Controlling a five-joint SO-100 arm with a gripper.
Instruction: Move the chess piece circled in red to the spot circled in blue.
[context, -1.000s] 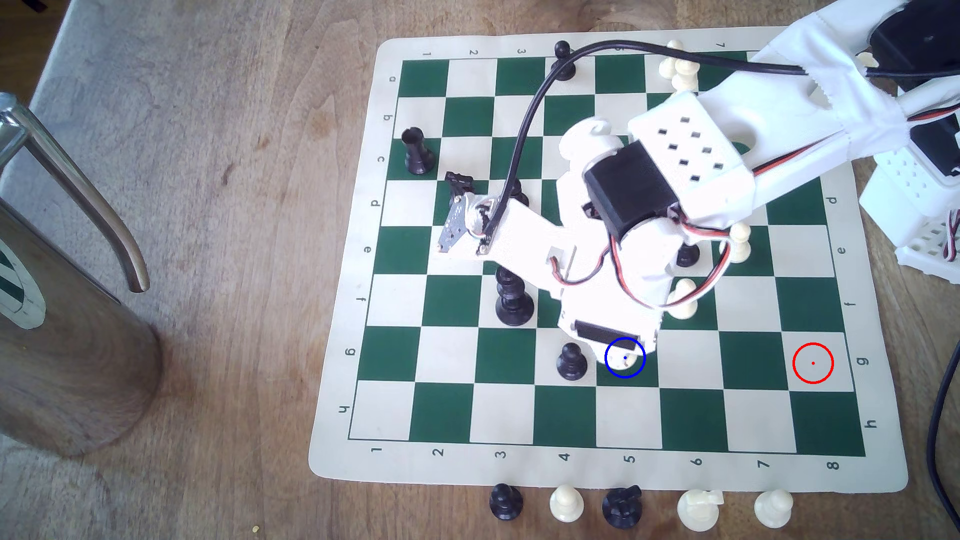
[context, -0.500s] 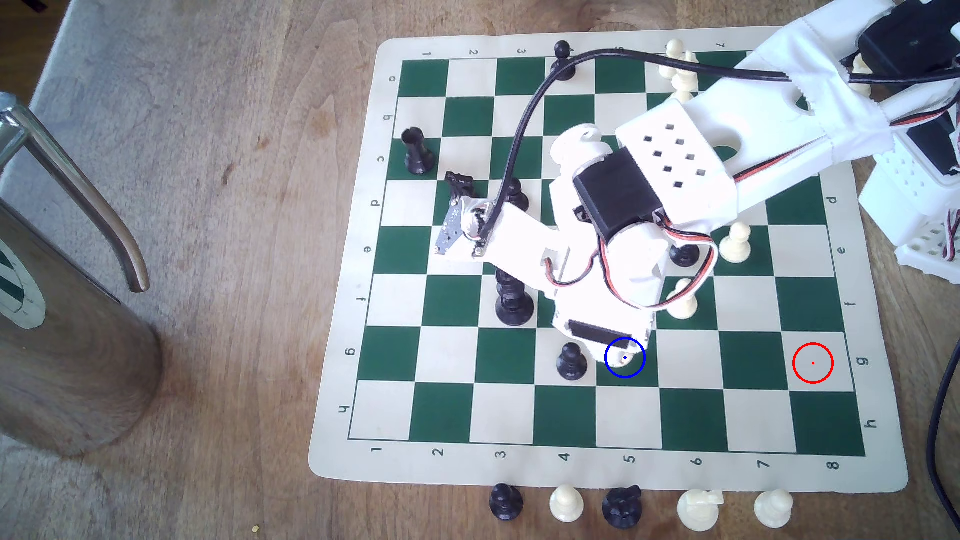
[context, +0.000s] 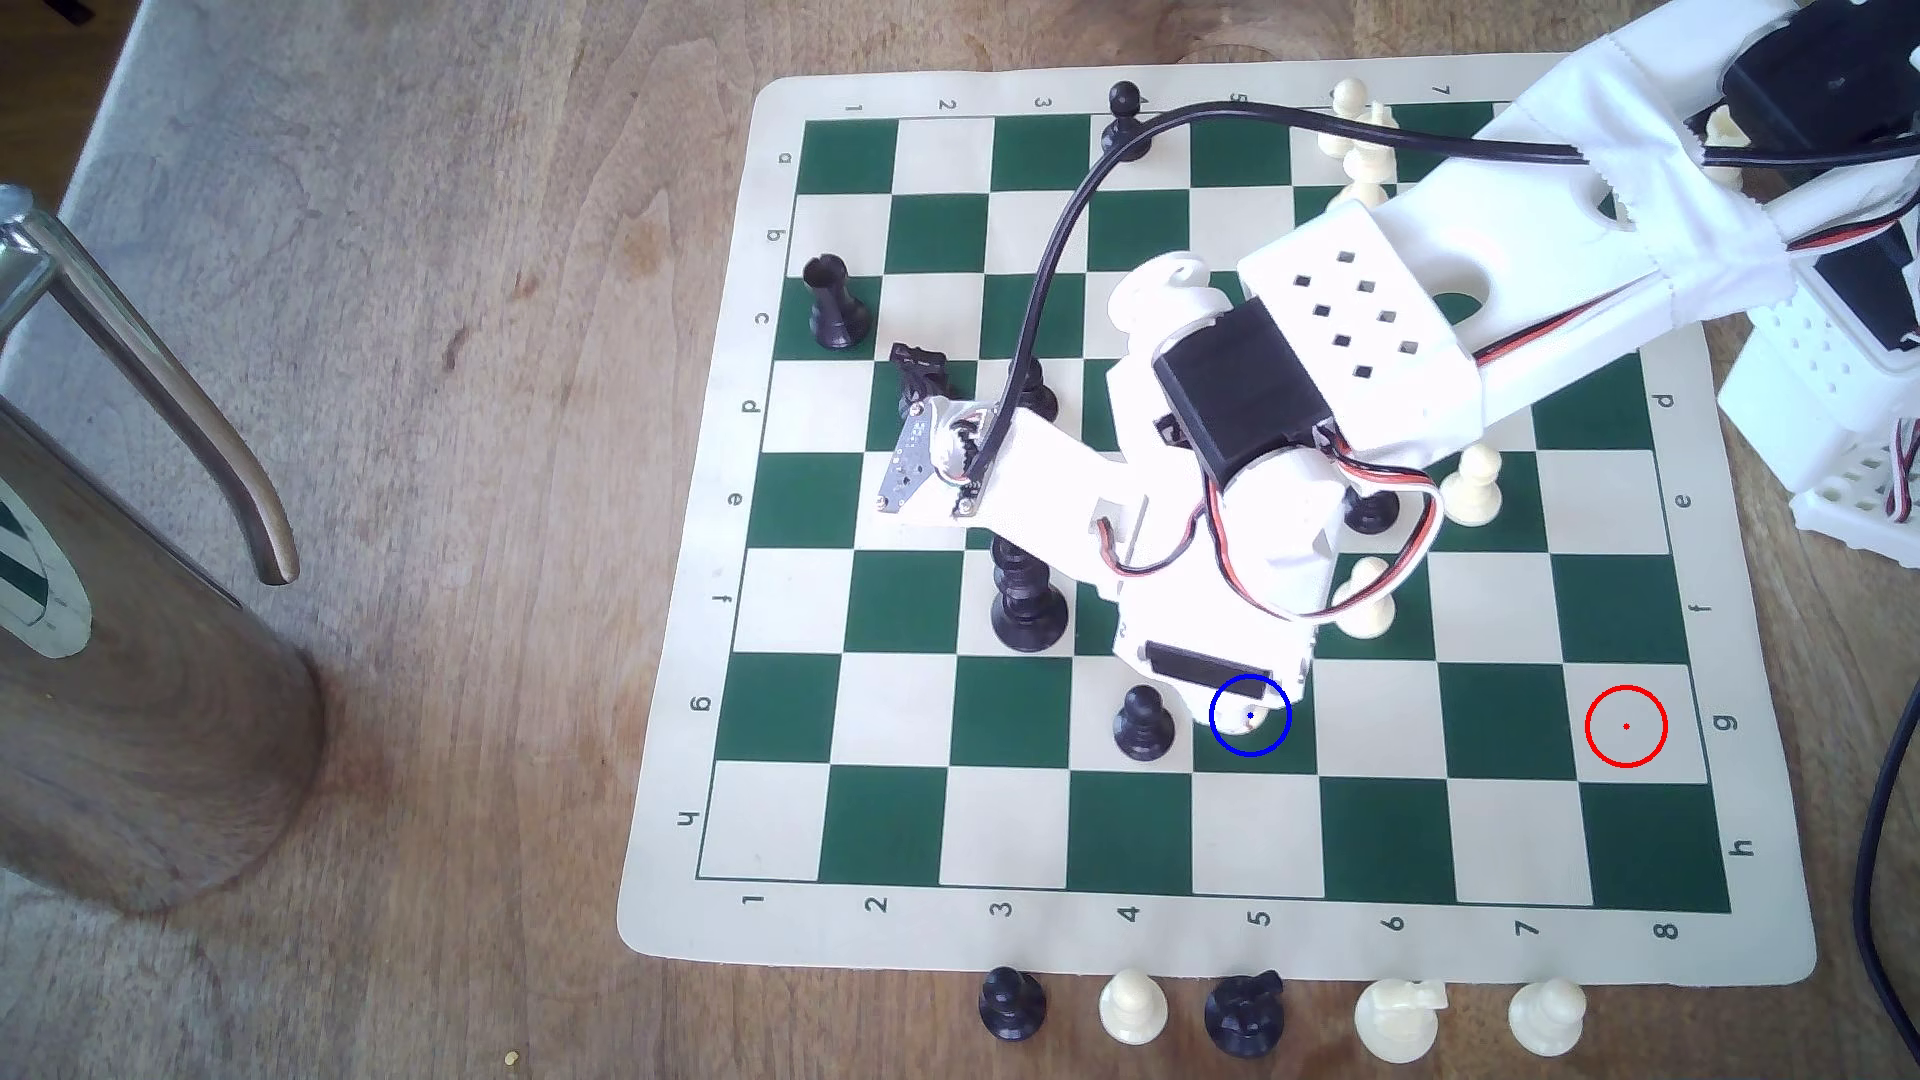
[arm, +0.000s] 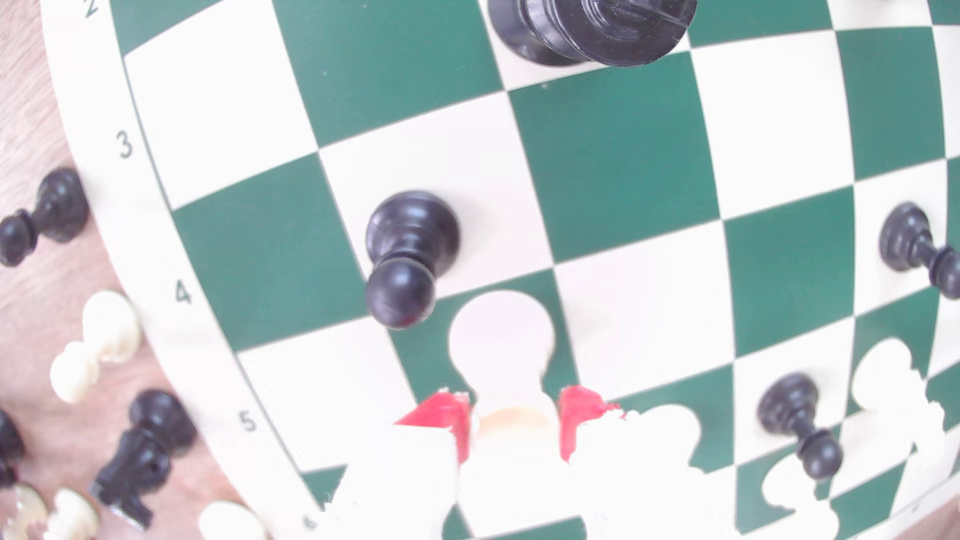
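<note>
Wrist view: gripper (arm: 515, 420) straddles the upright pawn (arm: 503, 337), red pads (arm: 441, 415) flanking its top, grip uncertain; exterior view: pawn (context: 1247, 721) stands on the blue-ringed square (context: 1288, 753), directly beneath the jaws.

Wooden table (context: 468, 312) under it all, and flat on it lies the green-and-cream chess mat (context: 1288, 831). Off the mat's near edge, five captured pieces stand on bare wood: black pawn (context: 1011, 1003), cream pawn (context: 1132, 1005), black knight (context: 1244, 1013), then two cream pieces, possibly a knight and a pawn.
</note>
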